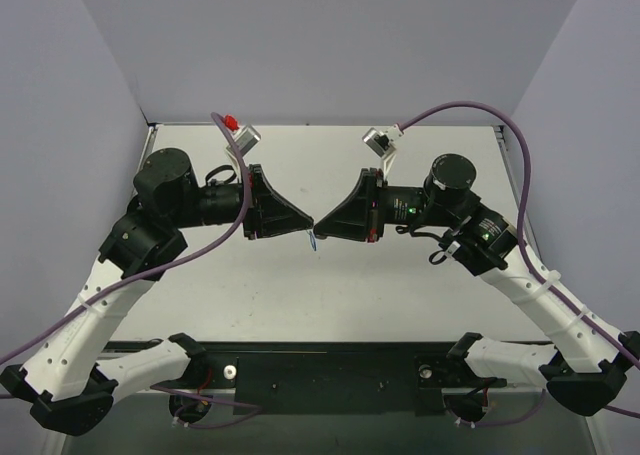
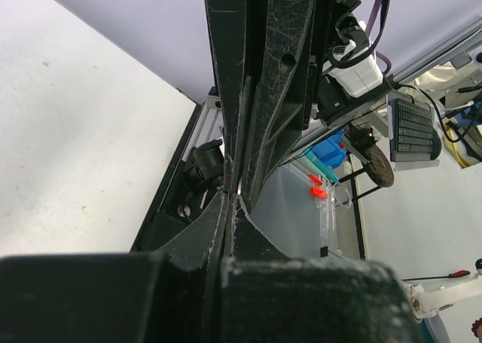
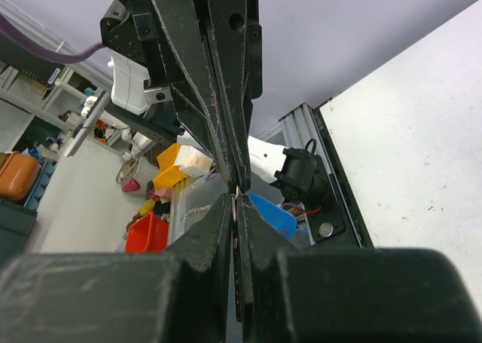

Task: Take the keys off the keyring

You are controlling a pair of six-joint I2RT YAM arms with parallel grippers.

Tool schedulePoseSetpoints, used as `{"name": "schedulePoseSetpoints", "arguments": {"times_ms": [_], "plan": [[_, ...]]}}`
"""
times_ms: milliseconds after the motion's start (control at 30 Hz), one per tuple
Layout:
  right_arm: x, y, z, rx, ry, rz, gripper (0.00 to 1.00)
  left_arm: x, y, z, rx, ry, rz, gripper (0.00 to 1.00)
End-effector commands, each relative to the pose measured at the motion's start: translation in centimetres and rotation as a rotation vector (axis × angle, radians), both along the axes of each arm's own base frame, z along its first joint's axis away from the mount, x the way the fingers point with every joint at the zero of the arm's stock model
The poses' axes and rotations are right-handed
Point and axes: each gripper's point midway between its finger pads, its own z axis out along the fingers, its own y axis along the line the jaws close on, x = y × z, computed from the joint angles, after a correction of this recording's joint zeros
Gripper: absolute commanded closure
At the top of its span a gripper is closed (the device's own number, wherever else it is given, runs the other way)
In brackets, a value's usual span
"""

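Note:
My left gripper [image 1: 306,226] and right gripper [image 1: 321,224] meet tip to tip above the middle of the table [image 1: 420,295], both with jaws pressed together. A small blue piece [image 1: 314,241] hangs just below the tips. In the right wrist view my right gripper [image 3: 238,198] pinches a thin flat piece seen edge-on, apparently a key. In the left wrist view my left gripper [image 2: 232,197] is shut on a thin silver wire, apparently the keyring [image 2: 240,199]. The key's round head and the ring's loop are hidden by the fingers.
The white table is walled by grey panels at the left, back and right. Purple cables [image 1: 470,110] loop over both arms. A black base rail [image 1: 330,370] runs along the near edge. Coloured bins [image 3: 151,230] stand off the table.

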Motion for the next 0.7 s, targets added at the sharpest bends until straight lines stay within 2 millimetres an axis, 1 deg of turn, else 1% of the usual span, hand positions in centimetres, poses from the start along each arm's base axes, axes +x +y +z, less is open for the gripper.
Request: {"name": "schedulePoseSetpoints", "arguments": {"times_ms": [0,133,200,233,333,367,400,433,467,500,533,667], "plan": [[-0.1,-0.2,2.2,0.052,-0.075,0.006,1.0,-0.9,0.4,1.3,-0.038,-0.049,-0.026,1.0],[-0.2,-0.3,1.7,0.033,-0.074,0.012,1.0,-1.8,0.4,0.6,-0.003,-0.047,-0.084,1.0],[-0.1,-0.4,1.3,0.02,-0.069,0.004,1.0,-1.7,0.3,0.3,0.021,-0.045,-0.094,1.0],[-0.2,-0.5,1.3,0.02,-0.072,0.001,1.0,-1.2,0.3,0.2,0.036,-0.05,-0.071,1.0],[0.7,-0.7,0.8,0.013,-0.071,-0.063,1.0,-0.6,0.3,0.4,0.029,-0.04,-0.034,1.0],[1.1,-0.8,1.1,0.023,-0.079,-0.09,1.0,-0.2,0.2,0.4,0.02,-0.043,-0.017,1.0],[1.2,-0.6,0.7,0.024,-0.057,-0.097,1.0,-0.4,0.2,0.5,0.012,-0.043,-0.008,1.0],[1.4,-0.5,1.5,0.065,-0.046,-0.109,1.0,0.0,0.1,0.3,0.014,-0.045,0.022,1.0],[1.6,-0.4,1.0,0.069,-0.033,-0.116,1.0,0.0,0.2,0.3,0.012,-0.051,0.044,1.0],[1.9,-0.4,1.5,0.094,-0.034,-0.141,1.0,0.2,0.2,0.4,0.008,-0.057,0.071,1.0],[2.1,-0.3,1.1,0.094,-0.029,-0.154,1.0,0.0,0.2,0.2,0.004,-0.051,0.077,1.0],[2.9,-0.2,0.9,0.104,-0.022,-0.207,1.0,0.1,0.1,0.7,-0.022,-0.056,0.133,1.0]]}}
